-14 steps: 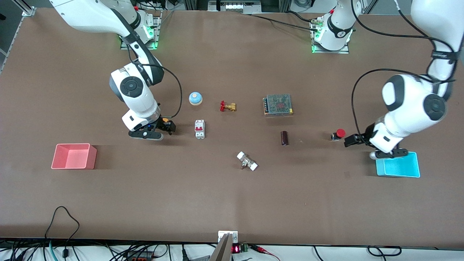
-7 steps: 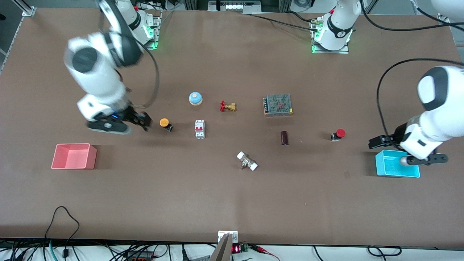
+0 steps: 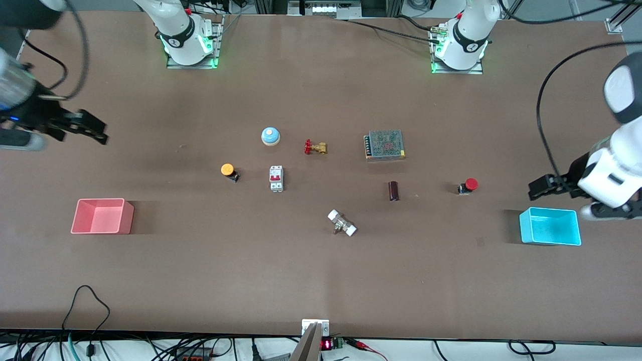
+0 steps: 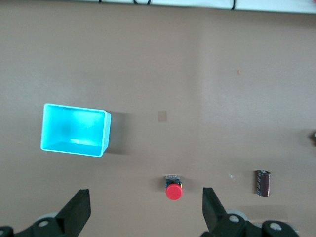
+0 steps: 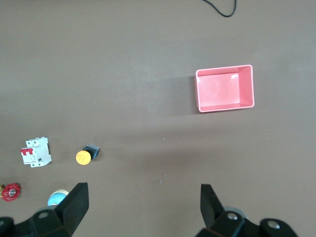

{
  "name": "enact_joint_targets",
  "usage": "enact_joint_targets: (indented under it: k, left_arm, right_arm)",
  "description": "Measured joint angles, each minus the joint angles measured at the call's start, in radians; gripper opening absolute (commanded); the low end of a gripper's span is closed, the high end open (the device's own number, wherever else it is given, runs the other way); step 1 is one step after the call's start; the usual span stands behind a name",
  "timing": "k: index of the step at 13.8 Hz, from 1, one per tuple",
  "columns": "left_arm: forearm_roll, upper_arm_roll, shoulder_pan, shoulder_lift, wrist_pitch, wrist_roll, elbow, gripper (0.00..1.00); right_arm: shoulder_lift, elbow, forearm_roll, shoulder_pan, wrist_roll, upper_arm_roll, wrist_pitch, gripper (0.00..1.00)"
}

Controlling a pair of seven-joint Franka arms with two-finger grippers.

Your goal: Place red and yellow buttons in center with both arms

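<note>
- You have the small push-button with the round yellow-orange cap on a short black body (image 3: pixel 228 171) sitting on the flat matte brown counter (image 3: pixel 321 281), beside the white circuit breaker with the red switch (image 3: pixel 276 178) and toward the right arm's end from it.
- Your second small push-button, the one with the round red cap on a black body (image 3: pixel 467 185), rests on the counter too, between the dark brown cylinder (image 3: pixel 394 191) and the cyan square bin (image 3: pixel 550 226), a little farther from the front camera than the bin.
- Neither button is touched by anything; they lie well apart, with the breaker, the cylinder and the white-capped metal fitting (image 3: pixel 342 223) between them.
- Your right gripper (image 3: pixel 85 128) is up over the bare counter at the right arm's end, well apart from the yellow-orange button; its jaws are spread wide and hold nothing, as the right wrist view shows.
- Your left gripper (image 3: pixel 544 186) hangs over the counter just beside the cyan bin, toward the left arm's end from the red button; its jaws are also spread wide with nothing between them.
- You can see the pink square bin (image 3: pixel 102 216) near the right arm's end, nearer the front camera than the right gripper's spot.
- Farther from the front camera than the breaker sit the blue-and-white dome bell with a light-blue top (image 3: pixel 270 136), the brass valve with a red handle (image 3: pixel 315 147) and the grey mesh-topped box (image 3: pixel 384 145).
</note>
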Motion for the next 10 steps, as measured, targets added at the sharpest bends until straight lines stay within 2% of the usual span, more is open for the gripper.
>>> enact_joint_targets:
  k: [3, 6, 10]
  left_arm:
    - [-0.034, 0.051, -0.001, -0.056, -0.077, 0.043, 0.000, 1.00]
    - [-0.041, 0.060, -0.003, -0.081, -0.200, 0.045, -0.001, 1.00]
    - [-0.041, 0.059, -0.007, -0.121, -0.223, 0.044, -0.027, 1.00]
  right_arm:
    - [-0.005, 0.004, 0.003, 0.009, 0.000, -0.005, -0.022, 1.00]
    - [-0.005, 0.004, 0.003, 0.018, 0.005, -0.001, -0.034, 1.00]
    - [-0.005, 0.004, 0.003, 0.017, 0.008, -0.001, -0.050, 1.00]
